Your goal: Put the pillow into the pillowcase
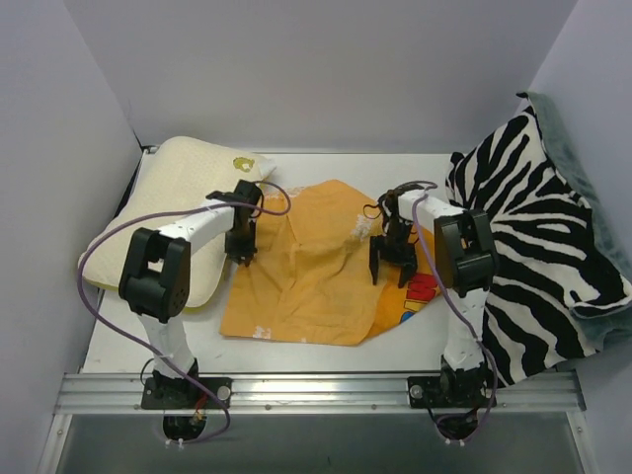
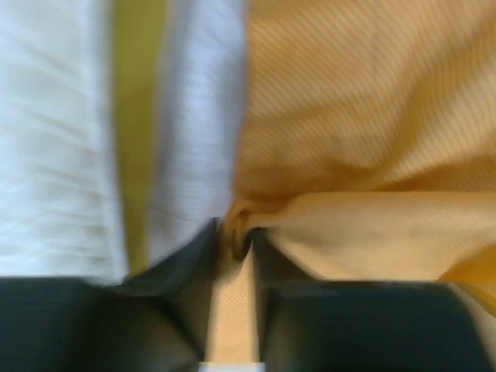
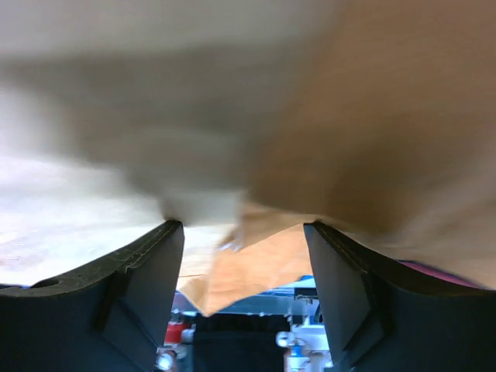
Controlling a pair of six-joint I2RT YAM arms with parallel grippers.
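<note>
I saw left end effector [image 2: 236, 232] clenched on a pillowcase [image 1: 316, 267] fold, just beside pillow [image 1: 188, 188] | right end effector [image 3: 244, 240] spread over its fabric | pillowcase mid-tabletop [image 1: 346, 166], corner print unreadable | pillow at left

View along the right gripper [image 3: 242, 225]: its two black fingers [image 3: 147, 271] stand wide apart. Blurred orange pillowcase [image 3: 372, 139] fabric fills the upper right; a pointed fold hangs in the gap between them.
</note>
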